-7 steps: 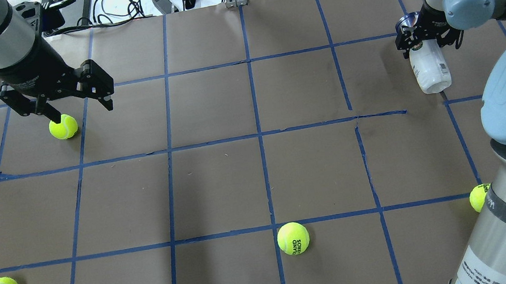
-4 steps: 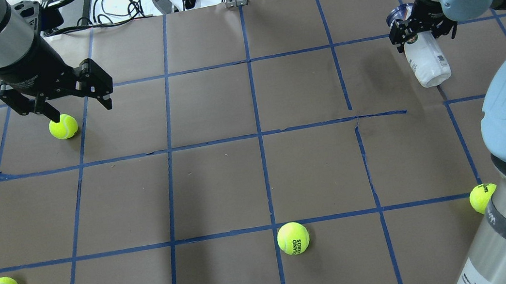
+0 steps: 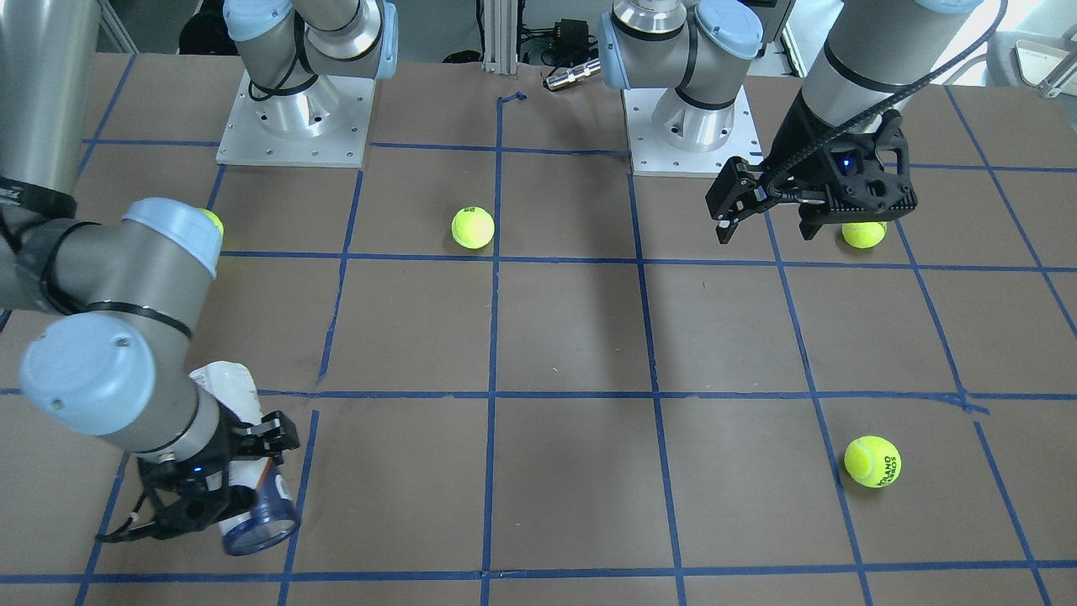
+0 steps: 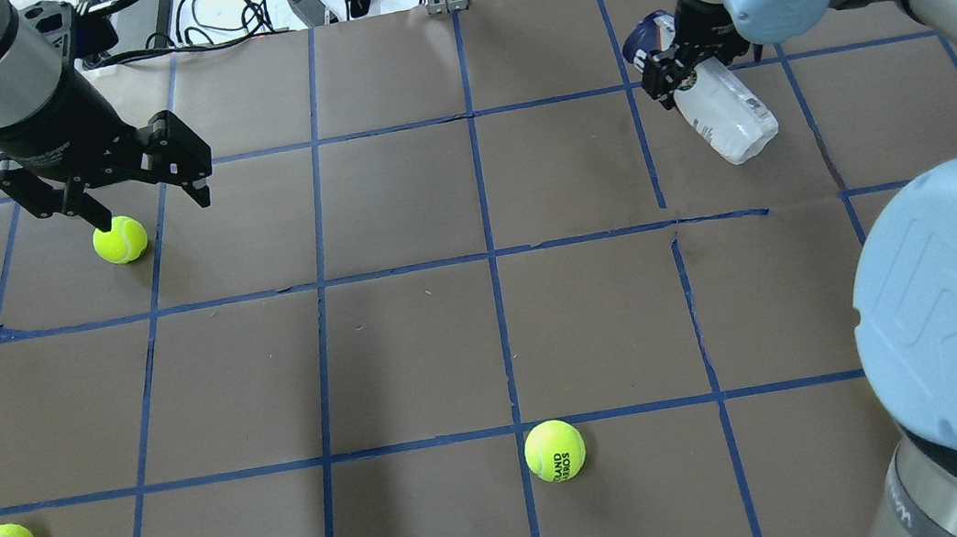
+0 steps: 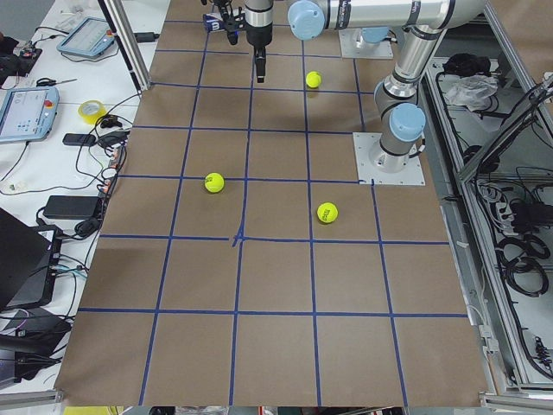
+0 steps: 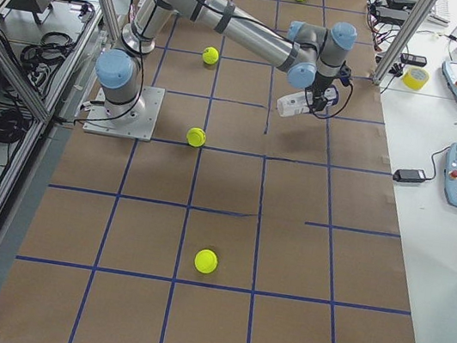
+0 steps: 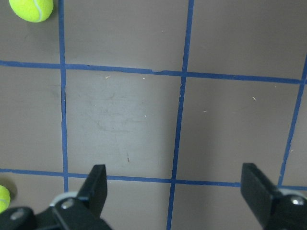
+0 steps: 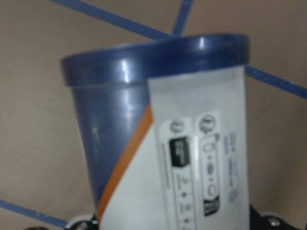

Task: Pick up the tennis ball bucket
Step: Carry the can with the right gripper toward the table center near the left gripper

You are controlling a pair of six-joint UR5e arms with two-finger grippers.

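Right gripper (image 4: pixel 674 72) clamps the tennis ball bucket (image 4: pixel 721 112) near its navy rim, tube slanting below it; left gripper (image 4: pixel 145 197) gapes wide, a tennis ball (image 4: pixel 120 239) far below and off to one side.

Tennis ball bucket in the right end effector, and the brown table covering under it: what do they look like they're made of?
Tennis ball bucket: probably plastic; the navy rim end is glossy with bright highlights, and the white label looks like a smooth printed wrap.
Table covering: likely matte brown paper or card; no glare, faint scuffs and seams, gridded with blue tape.
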